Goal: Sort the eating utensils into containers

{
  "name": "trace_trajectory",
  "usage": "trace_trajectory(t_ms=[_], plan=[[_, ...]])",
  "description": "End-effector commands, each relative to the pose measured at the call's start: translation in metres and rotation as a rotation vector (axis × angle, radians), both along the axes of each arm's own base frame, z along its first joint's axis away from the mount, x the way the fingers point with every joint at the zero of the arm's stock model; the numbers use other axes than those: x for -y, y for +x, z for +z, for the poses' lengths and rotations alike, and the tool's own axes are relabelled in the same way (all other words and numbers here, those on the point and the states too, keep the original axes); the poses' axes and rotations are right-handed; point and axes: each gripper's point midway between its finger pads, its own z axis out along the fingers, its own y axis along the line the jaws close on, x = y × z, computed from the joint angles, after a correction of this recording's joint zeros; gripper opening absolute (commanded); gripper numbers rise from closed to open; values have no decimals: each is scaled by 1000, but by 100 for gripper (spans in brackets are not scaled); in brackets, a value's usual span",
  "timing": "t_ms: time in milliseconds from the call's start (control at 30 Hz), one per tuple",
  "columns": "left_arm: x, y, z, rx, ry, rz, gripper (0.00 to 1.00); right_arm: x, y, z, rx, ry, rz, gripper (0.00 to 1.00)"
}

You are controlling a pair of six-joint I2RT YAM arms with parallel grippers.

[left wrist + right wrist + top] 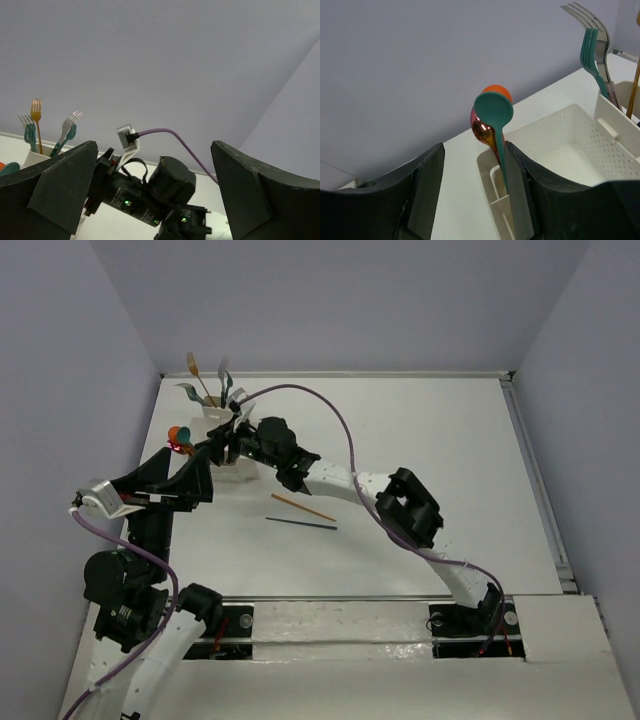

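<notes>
Right hand (475, 152) near teal spoon (493, 111)

1. No text, brand, number or sign can be read in any of the 3 views.
2. White tag (100, 498) on the left arm (165, 485), top view: too small to tell whether it carries any print.
</notes>
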Motion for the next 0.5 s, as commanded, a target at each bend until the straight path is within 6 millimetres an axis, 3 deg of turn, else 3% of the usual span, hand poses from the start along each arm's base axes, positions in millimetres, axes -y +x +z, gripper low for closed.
trace_trajectory(t_ms=[0, 33, 67, 100, 133, 167, 233, 300, 467], plan=[[1, 2, 4, 23, 0, -2, 99, 45, -11, 46, -6, -6, -2, 52], [2, 2, 4, 22, 1, -3, 99, 52, -16, 38, -25, -39, -1, 49], [2, 2, 3, 19, 3, -3, 99, 68, -5, 29, -51, -78, -30, 45], [2, 3, 3, 19, 3, -4, 99, 86, -8, 9, -109, -165, -53, 40], [3, 4, 3, 17, 4, -8, 99, 98, -6, -1, -133, -211, -71, 39], [2, 5, 2, 12, 6, 1, 99, 119, -5, -33, -189, -326, -105, 38], [4, 6, 2, 12, 7, -5, 99, 143, -7, -46, -225, -421, -150, 38], [6, 7, 1, 9, 10, -13, 99, 173, -13, -81, -287, -584, -184, 37], [5, 13, -3, -9, 18, -2, 99, 205, -37, -129, -369, -759, -172, 41]])
